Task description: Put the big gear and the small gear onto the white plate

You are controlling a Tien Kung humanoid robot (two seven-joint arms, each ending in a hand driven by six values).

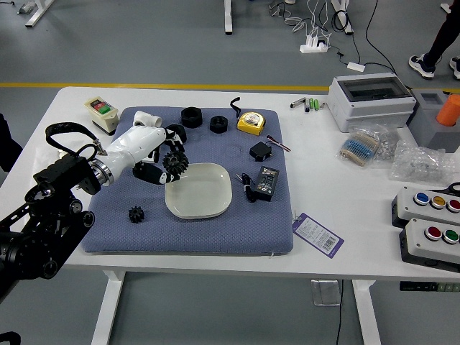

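My left hand [162, 159] comes in from the left and grips the big gear [175, 163], a dark toothed wheel, holding it over the upper left edge of the white plate [199, 195]. The small gear [136, 214], black and toothed, lies on the blue-grey mat left of the plate and below the hand. Nothing lies on the visible part of the plate.
Black rings [218, 123], a yellow tape measure [251, 123] and a white pipe fitting [147, 119] sit along the mat's far side. A black adapter [267, 183] is right of the plate. Button boxes [431, 241] stand far right. A person's legs [440, 44] show top right.
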